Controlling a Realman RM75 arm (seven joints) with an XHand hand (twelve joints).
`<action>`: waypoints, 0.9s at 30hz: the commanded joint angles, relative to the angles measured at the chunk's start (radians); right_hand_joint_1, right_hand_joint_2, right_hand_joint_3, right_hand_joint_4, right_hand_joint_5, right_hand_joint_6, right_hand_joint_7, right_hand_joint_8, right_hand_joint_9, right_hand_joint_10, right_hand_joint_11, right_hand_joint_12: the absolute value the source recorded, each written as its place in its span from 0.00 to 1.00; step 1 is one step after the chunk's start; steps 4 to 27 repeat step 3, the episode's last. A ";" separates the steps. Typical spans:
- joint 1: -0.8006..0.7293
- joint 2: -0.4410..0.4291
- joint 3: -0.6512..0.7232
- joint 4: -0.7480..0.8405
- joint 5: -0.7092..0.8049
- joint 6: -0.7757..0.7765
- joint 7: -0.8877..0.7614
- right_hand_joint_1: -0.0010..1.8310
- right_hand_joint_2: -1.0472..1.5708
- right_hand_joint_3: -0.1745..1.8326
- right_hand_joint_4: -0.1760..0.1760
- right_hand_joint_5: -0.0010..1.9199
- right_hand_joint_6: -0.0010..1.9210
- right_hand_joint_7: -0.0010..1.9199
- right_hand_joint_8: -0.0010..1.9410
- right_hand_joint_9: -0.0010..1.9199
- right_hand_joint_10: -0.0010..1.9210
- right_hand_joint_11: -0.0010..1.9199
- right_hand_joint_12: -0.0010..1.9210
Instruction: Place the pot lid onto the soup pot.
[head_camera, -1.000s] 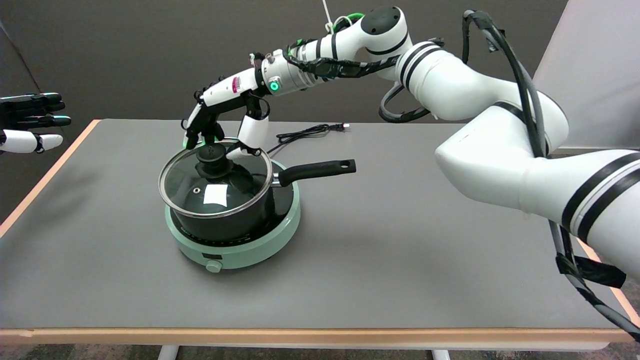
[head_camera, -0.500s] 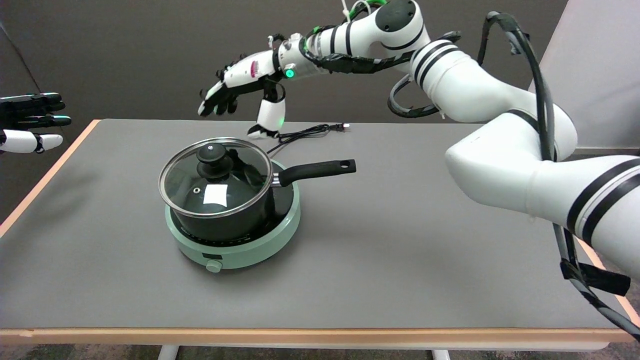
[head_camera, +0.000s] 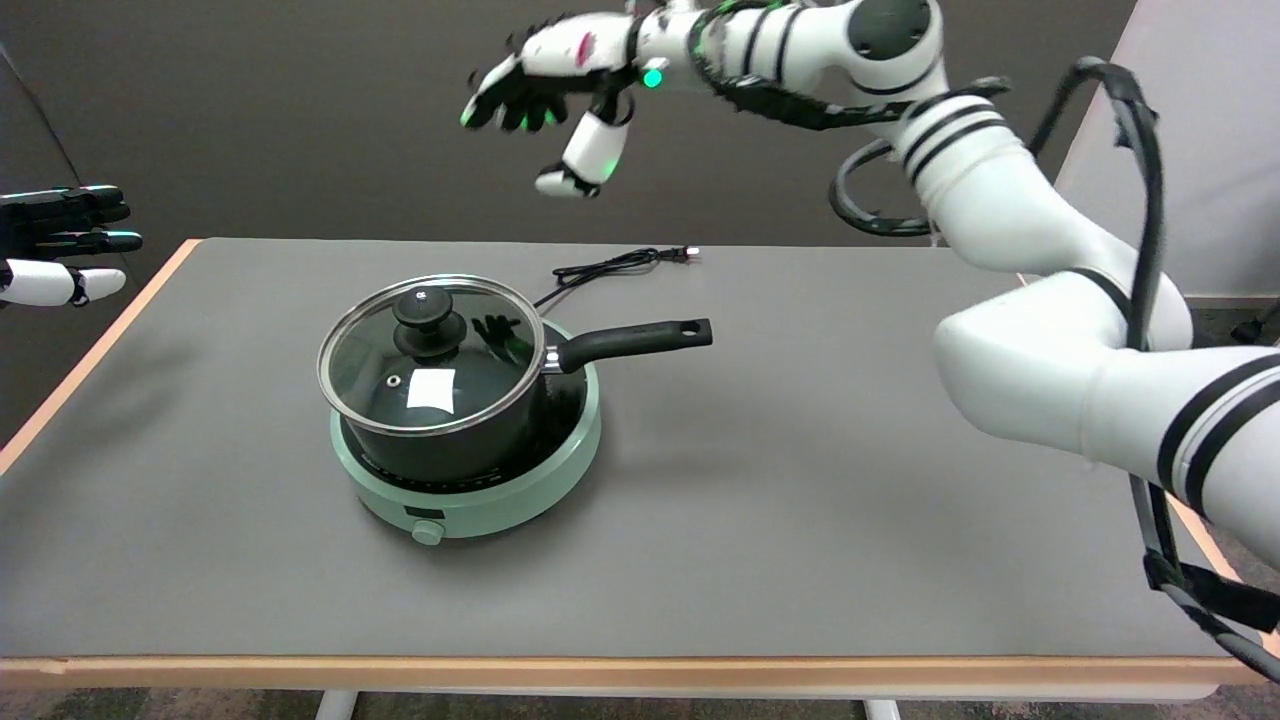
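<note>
The lid (head_camera: 432, 355) sits on the pot (head_camera: 470, 425), so the task looks done; the right hand (head_camera: 545, 95), at one o'clock above it, is released, holding nothing

Right hand (head_camera: 545, 105) high above surface (head_camera: 800, 480), fingers spread, holding nothing, well apart from pot lid (head_camera: 432, 355). Lid seated on soup pot (head_camera: 470, 440); knob (head_camera: 428, 318) stands proud, open air above. Pot handle (head_camera: 632, 341) juts right. Cord (head_camera: 610, 266) lies behind cooker (head_camera: 500, 500). Right and near parts of surface bare.
</note>
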 joint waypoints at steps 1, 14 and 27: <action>-0.255 0.228 0.292 0.389 0.219 -0.178 0.060 0.47 0.61 0.56 0.80 0.25 0.10 0.35 0.11 0.37 0.27 0.31 0.63; -0.342 0.275 0.325 0.522 0.224 -0.258 0.060 0.47 0.61 0.56 0.80 0.25 0.10 0.36 0.12 0.37 0.27 0.31 0.63; -0.342 0.275 0.325 0.522 0.224 -0.258 0.060 0.47 0.61 0.56 0.80 0.25 0.10 0.36 0.12 0.37 0.27 0.31 0.63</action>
